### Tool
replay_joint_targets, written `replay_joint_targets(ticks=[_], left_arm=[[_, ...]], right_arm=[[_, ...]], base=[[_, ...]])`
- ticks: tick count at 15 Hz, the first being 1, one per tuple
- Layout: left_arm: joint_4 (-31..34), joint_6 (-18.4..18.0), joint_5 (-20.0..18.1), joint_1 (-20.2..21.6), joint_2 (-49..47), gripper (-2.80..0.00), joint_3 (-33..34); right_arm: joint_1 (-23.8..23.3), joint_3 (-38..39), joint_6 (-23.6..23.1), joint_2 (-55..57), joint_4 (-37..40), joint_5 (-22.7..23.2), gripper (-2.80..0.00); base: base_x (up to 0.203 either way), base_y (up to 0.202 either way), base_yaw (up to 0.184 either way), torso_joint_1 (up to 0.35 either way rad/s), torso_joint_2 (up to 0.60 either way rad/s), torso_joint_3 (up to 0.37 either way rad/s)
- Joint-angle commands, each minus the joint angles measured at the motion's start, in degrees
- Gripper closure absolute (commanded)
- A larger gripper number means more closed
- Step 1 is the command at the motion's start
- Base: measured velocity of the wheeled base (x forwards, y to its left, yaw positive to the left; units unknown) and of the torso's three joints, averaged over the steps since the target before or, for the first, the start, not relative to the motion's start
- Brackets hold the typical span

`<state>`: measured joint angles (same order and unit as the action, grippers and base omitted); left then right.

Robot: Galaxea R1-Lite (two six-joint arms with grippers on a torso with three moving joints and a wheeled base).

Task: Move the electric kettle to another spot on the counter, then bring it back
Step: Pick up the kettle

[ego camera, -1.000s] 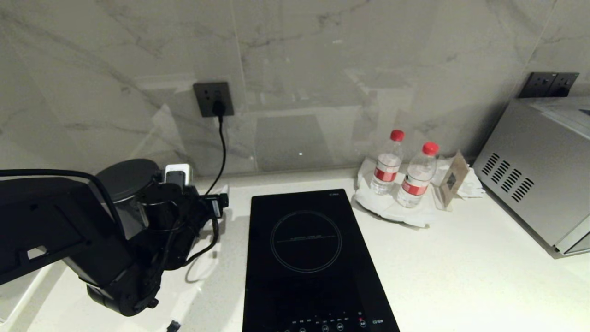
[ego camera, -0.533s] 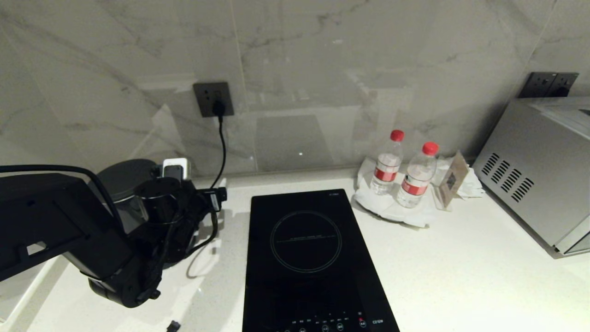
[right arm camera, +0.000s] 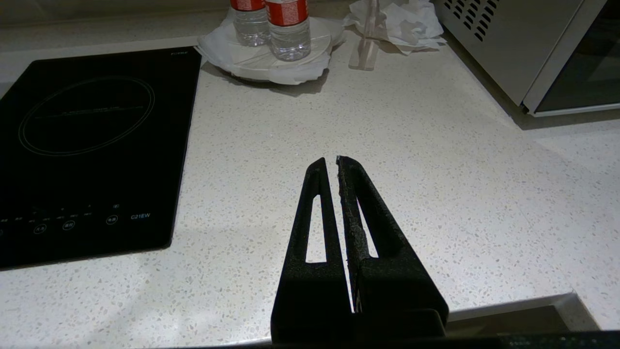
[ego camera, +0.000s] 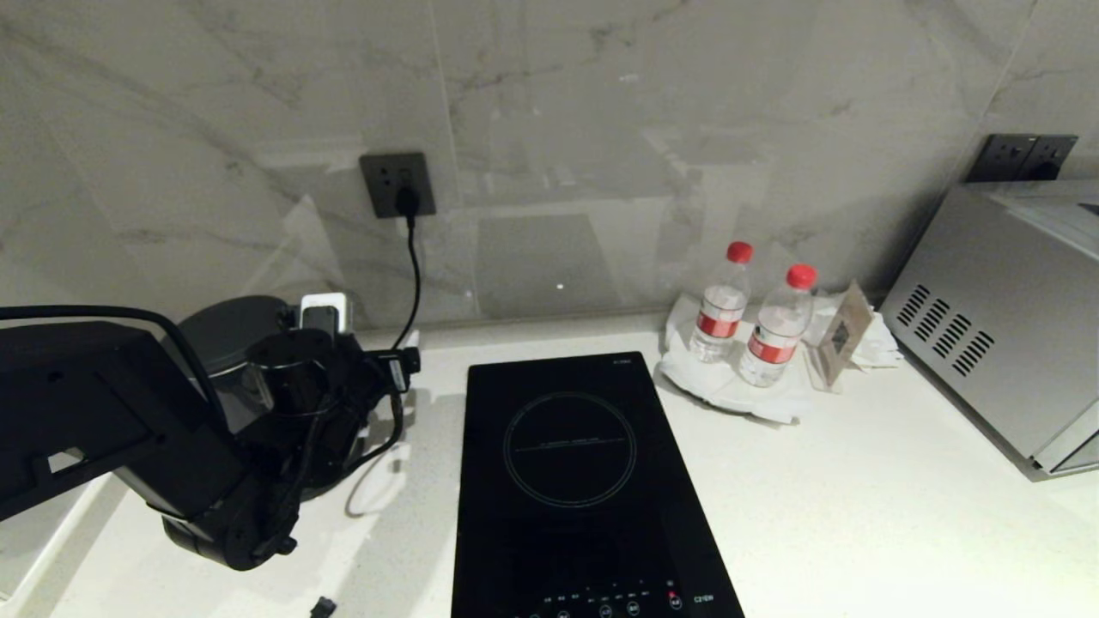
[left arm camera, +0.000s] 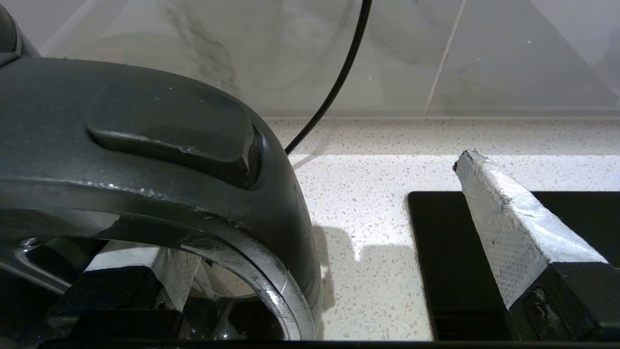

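The electric kettle (ego camera: 225, 333), dark grey with a domed lid, stands at the back left of the white speckled counter (ego camera: 859, 498), mostly hidden by my left arm (ego camera: 129, 429). In the left wrist view its curved loop handle (left arm camera: 160, 126) fills the near side. My left gripper (left arm camera: 315, 208) is open wide and straddles that handle: one grey-taped finger (left arm camera: 503, 218) stands well clear on the hob side, the other shows low inside the loop. My right gripper (right arm camera: 334, 160) is shut and empty, above the counter (right arm camera: 436, 145) near its front edge.
A black induction hob (ego camera: 571, 481) lies beside the kettle. A black cord (ego camera: 415, 275) runs down from the wall socket (ego camera: 397, 183) behind the arm. Two water bottles (ego camera: 721, 305) stand on a white cloth at the back, with a silver microwave (ego camera: 1004, 318) at the right.
My left arm has edged slightly toward the wall at the kettle. Its gripper stays open, and the kettle stands where it was.
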<state>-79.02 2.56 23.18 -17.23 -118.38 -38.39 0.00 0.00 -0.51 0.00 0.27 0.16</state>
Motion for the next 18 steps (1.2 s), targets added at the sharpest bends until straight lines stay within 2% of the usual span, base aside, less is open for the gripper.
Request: replay_joint_targets(ticks=[1,6,7,18], left_arm=[[-0.5,0.0,0.1,0.0,-0.1,-2.80,0.1],[-0.5,0.2,0.1,0.1,-0.1,-2.80,0.2],[-0.5,0.3,0.2,0.1,-0.1,0.00,0.4],[-0.5,0.3,0.1,0.9,0.0,0.00,0.1]], right_arm=[[0.0,0.0,0.0,0.0,0.0,0.0,0.00],[0.0,0.0,0.0,0.0,0.0,0.0,0.00],[0.0,0.0,0.0,0.0,0.0,0.0,0.00],[0.0,0.0,0.0,0.0,0.0,0.0,0.00]], base=[[0.000,0.000,0.000,0.000,0.00,0.000],[0.000,0.000,0.000,0.000,0.00,0.000],[0.000,0.000,0.000,0.000,0.00,0.000],[0.000,0.000,0.000,0.000,0.00,0.000]])
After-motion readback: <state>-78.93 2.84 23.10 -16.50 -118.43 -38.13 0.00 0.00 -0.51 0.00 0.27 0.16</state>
